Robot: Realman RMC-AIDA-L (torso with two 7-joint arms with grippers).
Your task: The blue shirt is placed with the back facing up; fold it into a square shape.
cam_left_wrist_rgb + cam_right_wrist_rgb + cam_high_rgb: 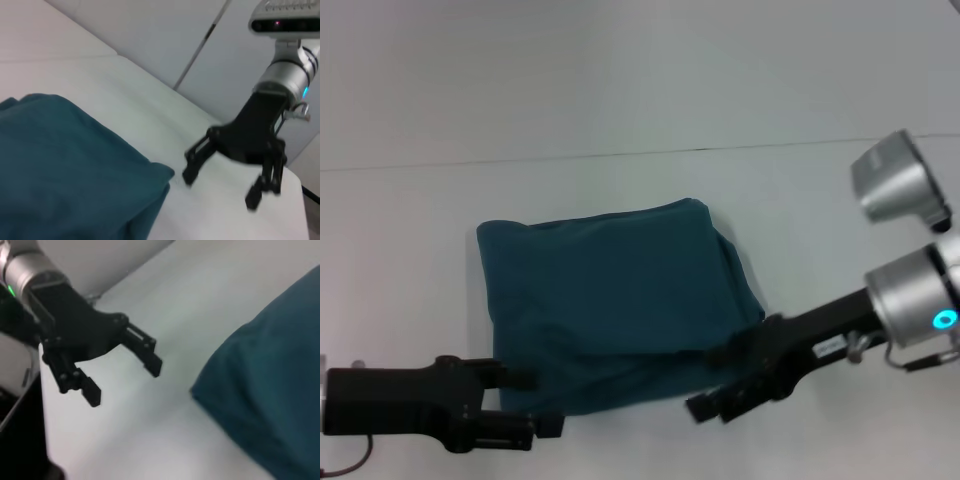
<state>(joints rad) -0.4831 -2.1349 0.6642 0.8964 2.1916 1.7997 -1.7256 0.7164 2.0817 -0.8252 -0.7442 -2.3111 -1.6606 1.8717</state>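
Observation:
The blue shirt (pixel 615 300) lies folded into a rough square on the white table (pixel 620 90), with a thicker fold along its right side. My left gripper (pixel 545 402) is open and empty at the shirt's near left corner, just off the cloth. It also shows in the right wrist view (pixel 122 380), apart from the shirt (pixel 270 380). My right gripper (pixel 708 380) is open and empty at the shirt's near right corner. It also shows in the left wrist view (pixel 220 188), a short way from the shirt's corner (pixel 65 165).
A thin seam (pixel 620 152) runs across the table behind the shirt. The table's dark edge (pixel 30 430) shows beyond the left gripper in the right wrist view. The right arm's silver wrist and camera (pixel 905 250) hang over the table's right side.

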